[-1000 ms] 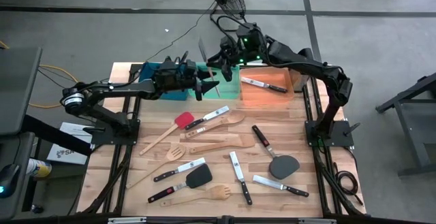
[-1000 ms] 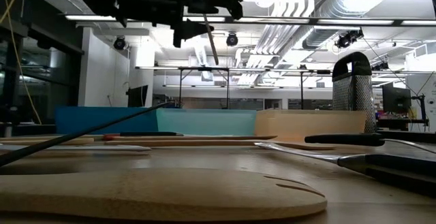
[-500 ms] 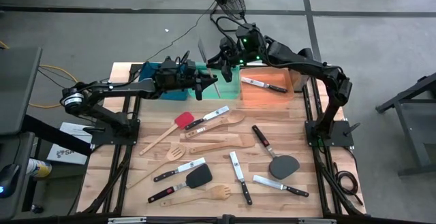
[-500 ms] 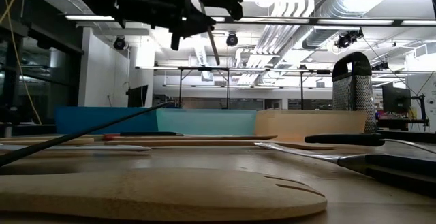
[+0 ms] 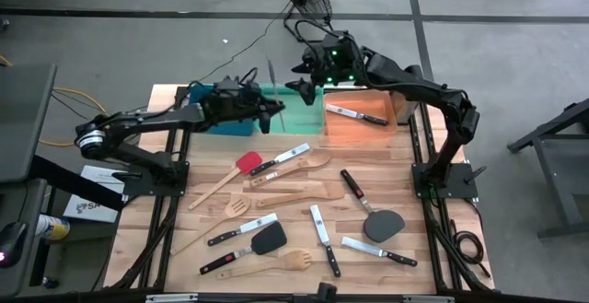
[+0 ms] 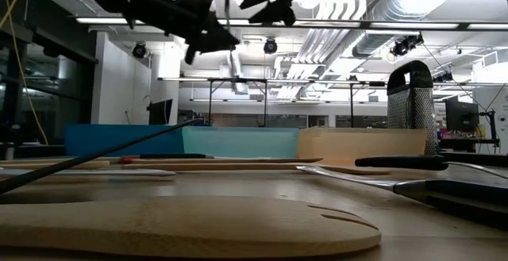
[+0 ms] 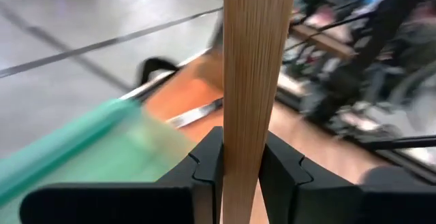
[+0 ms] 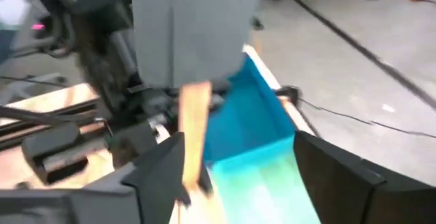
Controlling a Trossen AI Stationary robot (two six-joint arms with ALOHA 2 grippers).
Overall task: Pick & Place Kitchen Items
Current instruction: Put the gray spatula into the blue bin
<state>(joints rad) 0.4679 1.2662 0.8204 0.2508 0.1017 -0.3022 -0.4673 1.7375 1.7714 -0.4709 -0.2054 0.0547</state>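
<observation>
Colours across the pale striped plank table

At the table's far edge sit a blue bin, a green bin and an orange bin, in that order; a black-handled steel knife lies in the orange one. Nearer than the green bin lie a red-headed spatula, pale wooden spoons and black turners. Above the green bin, the dark left gripper clasps a pale wood-grained handle.

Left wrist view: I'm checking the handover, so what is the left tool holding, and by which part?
The left tool is shut on the wooden handle of a grey-headed spatula; the right tool is open.
</observation>
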